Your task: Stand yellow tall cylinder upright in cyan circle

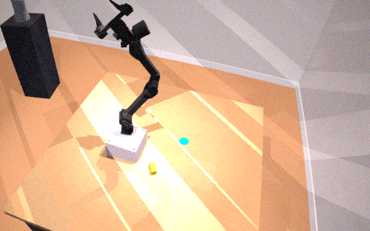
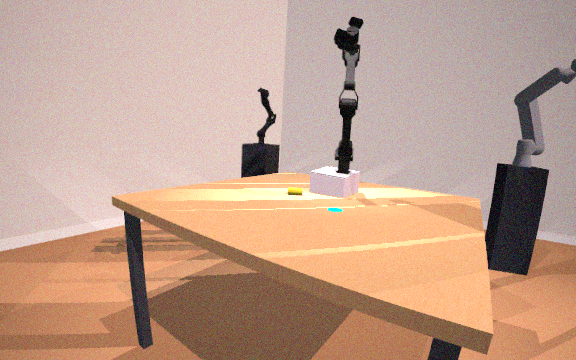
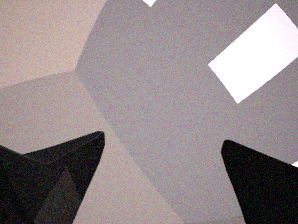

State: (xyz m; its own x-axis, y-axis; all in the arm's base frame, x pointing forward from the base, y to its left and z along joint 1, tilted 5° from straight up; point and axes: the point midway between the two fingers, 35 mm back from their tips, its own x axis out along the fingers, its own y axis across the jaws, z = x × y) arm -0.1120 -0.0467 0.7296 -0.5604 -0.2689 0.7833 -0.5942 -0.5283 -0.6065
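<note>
The yellow tall cylinder [image 1: 153, 168] [image 2: 295, 191] lies on its side on the table, in front of the robot's white base block. The cyan circle [image 1: 184, 141] [image 2: 335, 210] is a flat disc on the table, with nothing on it. In the top view it is to the right of the cylinder and farther up the picture. My gripper [image 1: 102, 7] [image 3: 165, 143] is open and empty, raised high above the table, far from both. Its two fingers stand wide apart in the wrist view, with only walls behind them. The wrist view shows neither the cylinder nor the circle.
The wooden table [image 1: 223, 179] [image 2: 368, 275] carries my white base block [image 1: 121, 149] [image 2: 329, 183]. A black pedestal [image 1: 32, 61] [image 2: 515, 220] with a grey arm stands off the table. Another black pedestal [image 2: 260, 161] with a dark arm stands behind the table in the exterior view.
</note>
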